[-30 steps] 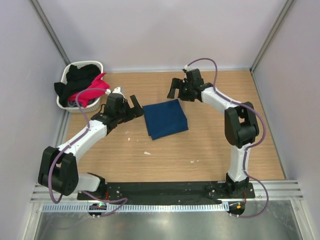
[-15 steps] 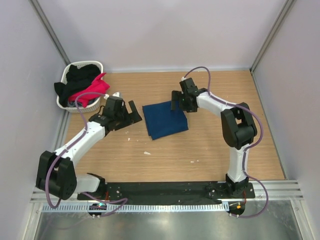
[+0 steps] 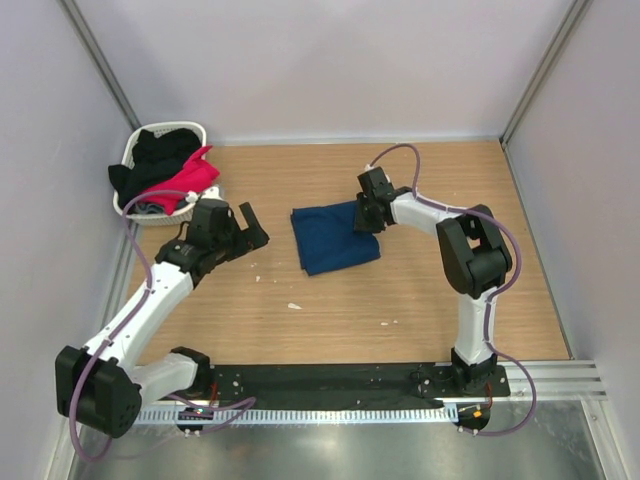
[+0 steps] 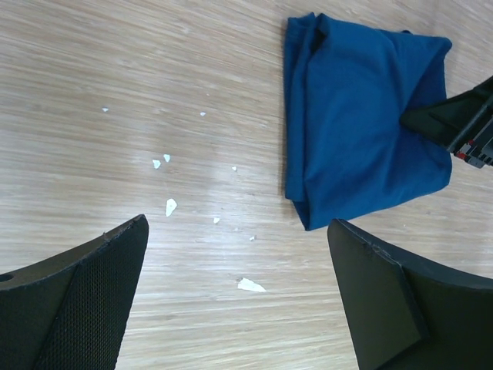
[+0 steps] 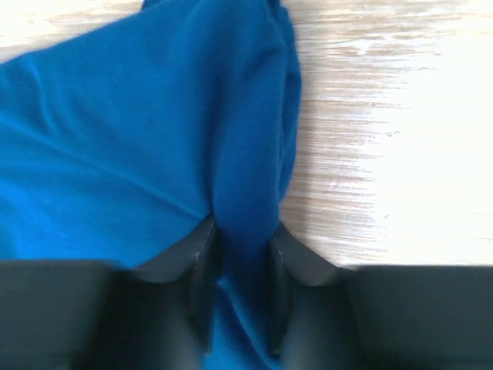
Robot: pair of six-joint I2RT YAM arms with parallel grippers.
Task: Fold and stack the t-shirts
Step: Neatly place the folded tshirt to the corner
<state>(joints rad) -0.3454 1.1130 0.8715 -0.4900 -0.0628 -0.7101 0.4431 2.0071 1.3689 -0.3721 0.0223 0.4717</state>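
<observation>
Far left, white basket [image 3: 131, 152] holds a black tee [image 3: 160, 150] and a pink tee [image 3: 190, 178] spilling over its rim; left gripper [image 4: 237, 223] hangs wide open, empty, over the table [image 3: 330, 300] just left of the folded navy t-shirt [image 3: 330, 240] at centre; right gripper [image 5: 240, 235], jaws narrow, pinches a bunched fold at that shirt's right edge.

One white basket [image 3: 131, 155]. Inside it: one pink t-shirt [image 3: 185, 180] and black fabric [image 3: 160, 150], count unclear. Right of the basket: one folded navy t-shirt [image 3: 335, 236] and several small white scraps [image 4: 171, 206].
</observation>
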